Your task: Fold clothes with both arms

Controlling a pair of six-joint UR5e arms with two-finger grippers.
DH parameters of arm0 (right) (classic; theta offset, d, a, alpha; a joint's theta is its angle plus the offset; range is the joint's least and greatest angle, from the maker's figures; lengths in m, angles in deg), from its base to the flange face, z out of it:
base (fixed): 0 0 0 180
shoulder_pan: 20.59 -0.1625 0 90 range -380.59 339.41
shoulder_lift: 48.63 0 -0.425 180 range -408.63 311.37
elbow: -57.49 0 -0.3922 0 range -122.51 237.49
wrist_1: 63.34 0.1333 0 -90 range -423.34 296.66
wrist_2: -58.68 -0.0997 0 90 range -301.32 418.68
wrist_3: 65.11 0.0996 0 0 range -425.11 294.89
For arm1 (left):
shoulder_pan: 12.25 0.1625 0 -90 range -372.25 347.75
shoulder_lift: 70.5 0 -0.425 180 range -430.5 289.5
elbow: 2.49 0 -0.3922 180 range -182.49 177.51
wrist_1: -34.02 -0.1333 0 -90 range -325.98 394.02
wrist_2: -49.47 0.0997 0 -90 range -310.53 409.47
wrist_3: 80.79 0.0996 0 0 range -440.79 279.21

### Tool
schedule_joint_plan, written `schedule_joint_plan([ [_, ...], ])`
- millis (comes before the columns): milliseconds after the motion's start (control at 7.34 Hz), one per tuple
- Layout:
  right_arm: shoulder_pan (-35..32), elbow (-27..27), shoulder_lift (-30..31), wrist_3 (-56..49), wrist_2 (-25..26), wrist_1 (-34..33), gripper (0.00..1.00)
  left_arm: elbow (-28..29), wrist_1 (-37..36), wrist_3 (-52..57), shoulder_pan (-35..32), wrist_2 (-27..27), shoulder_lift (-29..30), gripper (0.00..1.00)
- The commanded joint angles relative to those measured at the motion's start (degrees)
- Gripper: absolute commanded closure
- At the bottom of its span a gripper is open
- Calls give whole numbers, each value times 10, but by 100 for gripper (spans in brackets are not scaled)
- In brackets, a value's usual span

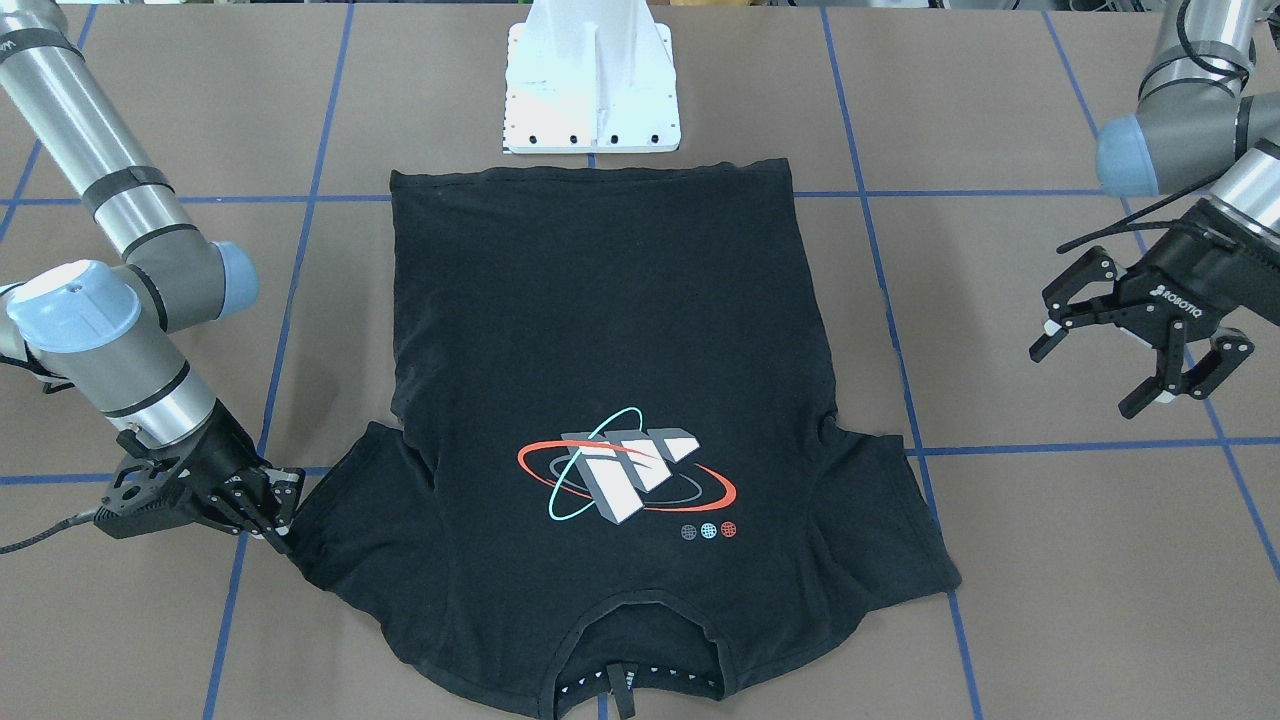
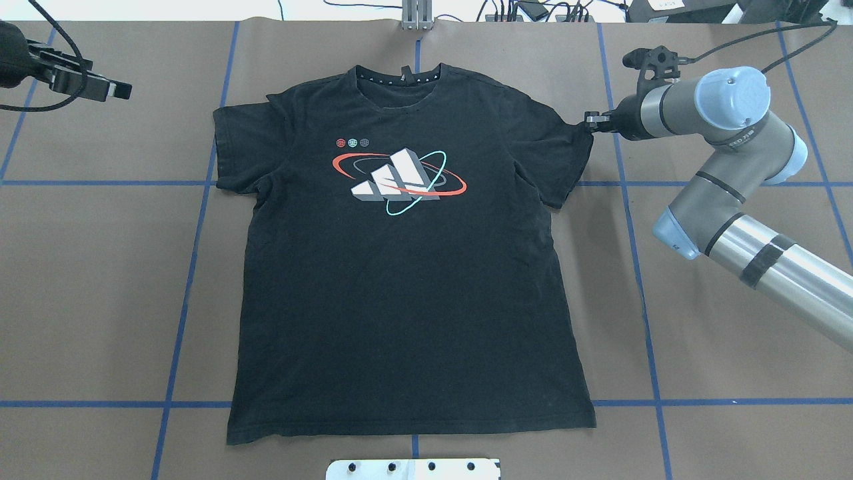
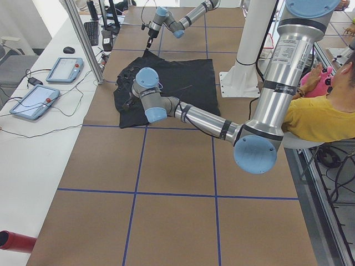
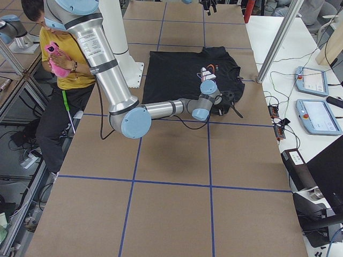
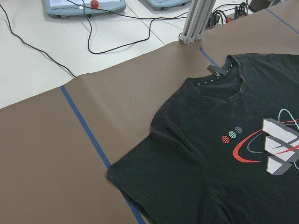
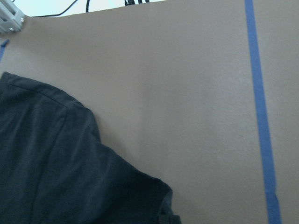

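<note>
The black T-shirt (image 2: 400, 280) lies flat on the brown table, graphic side up, collar at the far side from the robot; it also shows in the front view (image 1: 600, 330). My right gripper (image 2: 590, 120) is low at the tip of the shirt's sleeve on my right, its fingers closed on the sleeve edge (image 1: 280, 525). The right wrist view shows that sleeve (image 6: 46, 163) and bare table. My left gripper (image 1: 1088, 380) is open and empty, held above the table well away from the other sleeve (image 5: 140, 177); it also shows in the overhead view (image 2: 106, 85).
The white base plate (image 1: 590, 100) stands at the shirt's hem edge. Blue tape lines cross the table. An aluminium post (image 5: 196, 23) and control tablets (image 3: 33, 100) stand beyond the collar side. A person in yellow (image 3: 321, 111) sits behind the robot.
</note>
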Motion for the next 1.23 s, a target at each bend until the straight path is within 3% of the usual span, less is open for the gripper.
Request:
schedule_joint_plan([
  [0,11,1,-68,37,7,-67,100,0,0,0,1,0,0,0],
  [409,66,-18,-180,101,91,-198,100,3,0,0,1,0,1,0],
  [818,99,-129,-256,137,154,-200,100,8,5,0,1,0,3,0],
  [1090,105,-134,-257,137,165,-199,97,9,5,-1,1,0,3,0],
])
